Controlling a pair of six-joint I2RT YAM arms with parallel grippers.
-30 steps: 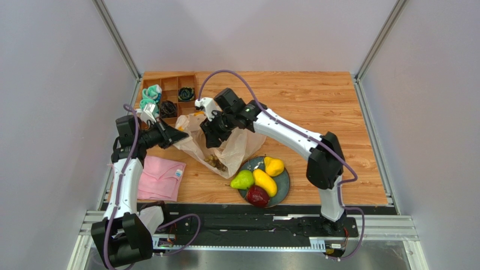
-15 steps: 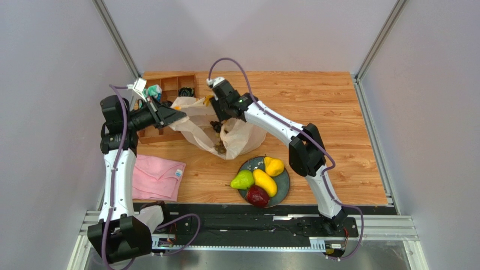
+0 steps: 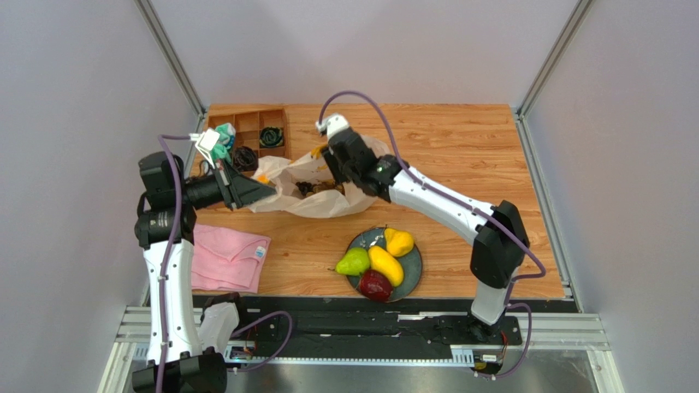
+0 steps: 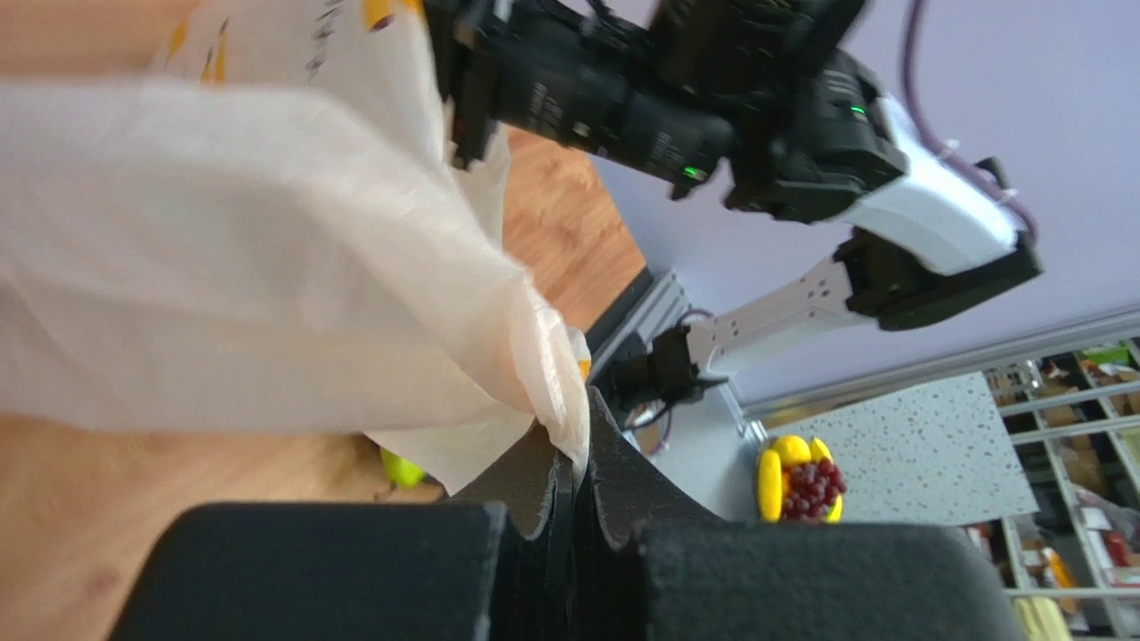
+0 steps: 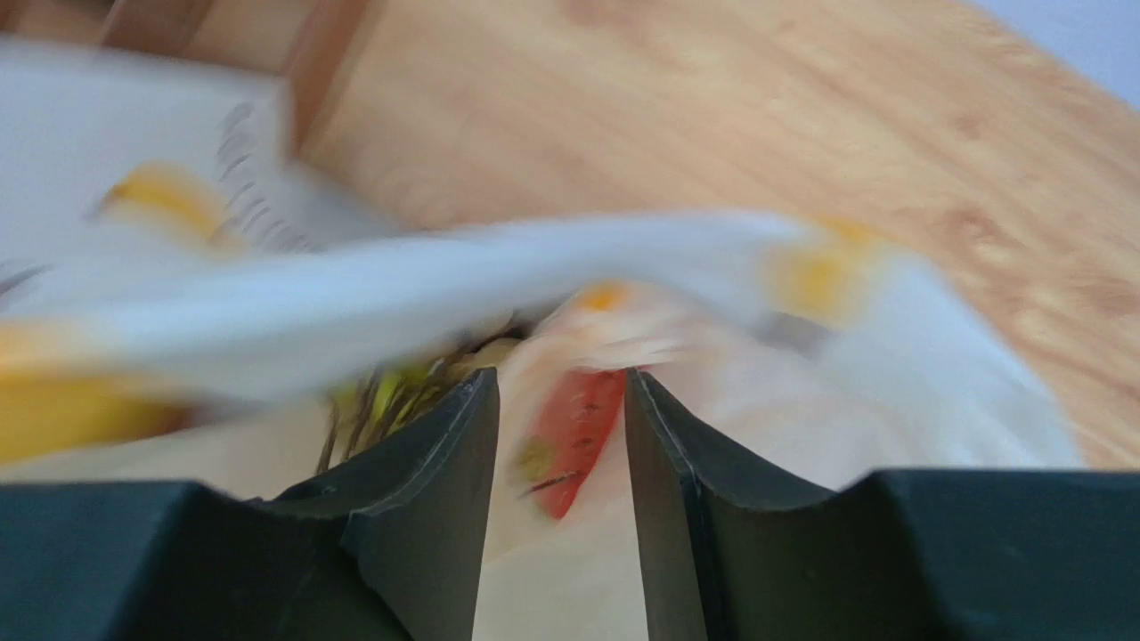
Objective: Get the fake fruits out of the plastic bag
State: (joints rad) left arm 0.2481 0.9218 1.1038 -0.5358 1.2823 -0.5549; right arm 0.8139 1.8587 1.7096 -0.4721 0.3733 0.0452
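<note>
The bag [image 3: 328, 205] lies crumpled left of centre in the overhead view, stretched between the two grippers, its mouth facing up with dark contents inside that are too small to name; the left gripper [image 4: 578, 461] is clamped tight on the bag's left edge, a fold of film pinched between its closed fingers. The right gripper [image 5: 558, 390] points down at the bag's upper right rim; its jaws stand part-way apart, and in the blurred wrist view bag film and a red watermelon slice [image 5: 576, 425] show in the gap beyond the tips; I cannot tell whether they grip anything.

Four fruits sit on the plate [image 3: 414, 266] at lower centre, just below the bag and apart from it: pear [image 3: 353, 263] on the left rim, mango [image 3: 386, 264] in the middle, lemon [image 3: 399, 241] at the top, apple [image 3: 375, 285] at the bottom, all touching one another.

A pink cloth [image 3: 230, 258] lies at lower left; a wooden tray [image 3: 246, 123] with socks sits in the upper left corner of the table.
</note>
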